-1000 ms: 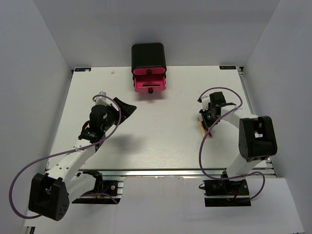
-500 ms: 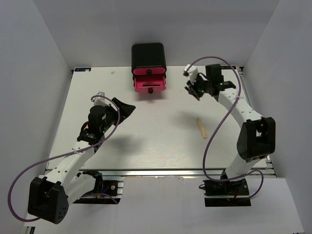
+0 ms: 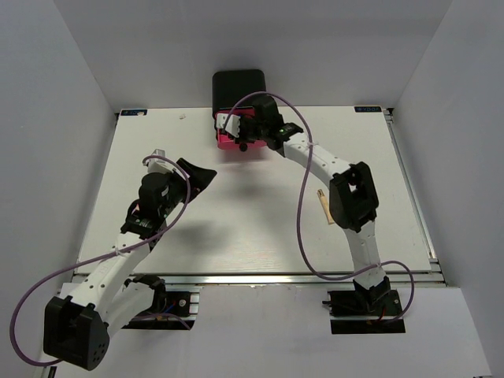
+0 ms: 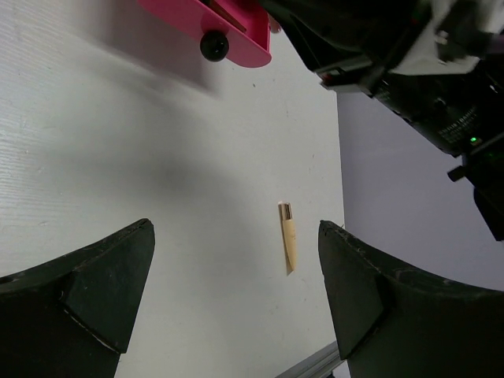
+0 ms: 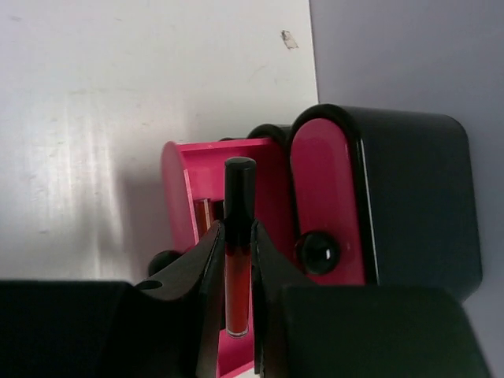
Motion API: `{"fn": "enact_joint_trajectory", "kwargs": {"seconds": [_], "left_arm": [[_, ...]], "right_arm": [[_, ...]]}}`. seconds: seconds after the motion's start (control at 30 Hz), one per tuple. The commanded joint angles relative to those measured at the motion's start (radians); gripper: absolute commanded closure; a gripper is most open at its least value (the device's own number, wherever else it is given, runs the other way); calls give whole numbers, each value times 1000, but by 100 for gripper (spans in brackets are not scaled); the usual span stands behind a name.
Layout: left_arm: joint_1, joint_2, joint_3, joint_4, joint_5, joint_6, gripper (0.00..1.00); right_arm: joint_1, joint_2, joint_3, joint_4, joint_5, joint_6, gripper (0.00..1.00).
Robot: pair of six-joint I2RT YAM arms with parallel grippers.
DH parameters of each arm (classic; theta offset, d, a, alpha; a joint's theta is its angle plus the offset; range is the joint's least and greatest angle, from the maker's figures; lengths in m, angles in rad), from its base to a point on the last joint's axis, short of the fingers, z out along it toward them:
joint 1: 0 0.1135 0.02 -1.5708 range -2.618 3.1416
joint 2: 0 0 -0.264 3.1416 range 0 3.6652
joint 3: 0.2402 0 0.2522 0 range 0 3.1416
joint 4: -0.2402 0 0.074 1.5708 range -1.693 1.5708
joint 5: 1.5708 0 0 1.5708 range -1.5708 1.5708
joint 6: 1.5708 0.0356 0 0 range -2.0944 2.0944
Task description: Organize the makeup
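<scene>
Your right gripper (image 5: 235,253): clamped on red-and-black stick (image 5: 239,187), over open pink drawer (image 5: 176,193). Your left gripper (image 4: 235,252): jaws wide apart, beige stick (image 4: 288,246) on table (image 4: 118,157) beyond

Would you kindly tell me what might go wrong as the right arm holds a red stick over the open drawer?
The red stick in the right pincer may strike the drawer rim or land outside if released off-centre. The beige stick lies close by the right arm and might get knocked.

2 white arms (image 3: 118,264), black joints (image 3: 354,193), purple cables (image 3: 301,220); seemingly a green wrist light (image 4: 472,140).
</scene>
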Motion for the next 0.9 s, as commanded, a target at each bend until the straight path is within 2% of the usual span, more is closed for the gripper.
{"fn": "enact_joint_trajectory", "kwargs": {"seconds": [0.0, 0.17, 0.23, 0.27, 0.33, 0.37, 0.4, 0.47, 0.5, 0.53, 0.6, 0.73, 0.87], "left_arm": [[7, -19, -7, -13, -14, -6, 6], [7, -1, -10, 0, -8, -17, 7], [8, 12, -11, 13, -3, -31, 7], [7, 27, -13, 26, -2, -37, 7], [8, 44, -14, 43, 3, -58, 10], [7, 67, -14, 65, 3, -69, 13], [7, 82, -14, 77, -1, -95, 15], [7, 116, -13, 120, -6, -126, 33], [7, 155, -8, 153, -6, -156, 53], [7, 179, -4, 154, -5, -172, 62], [7, 260, 31, 198, 1, -216, 74], [7, 450, 151, 207, 24, -273, 81], [5, 654, 261, 256, 58, -354, 82]], "right_arm": [[13, 42, 109, 71, 72, -71, 100], [23, 88, 97, 102, 131, -136, 100], [22, 91, 85, 94, 141, -142, 89], [23, 85, 77, 93, 141, -142, 77], [23, 71, 39, 88, 138, -139, 64], [23, 56, 25, 91, 137, -137, 53], [22, 50, 13, 93, 137, -136, 51], [22, 27, -10, 93, 134, -122, 45], [20, 12, -15, 87, 126, -108, 44], [17, 12, -17, 87, 120, -99, 44], [13, -36, -15, 71, 94, -52, 43], [-26, -126, -7, 51, -32, 80, 44], [-71, -174, -21, 107, -80, 107, 44]]}}
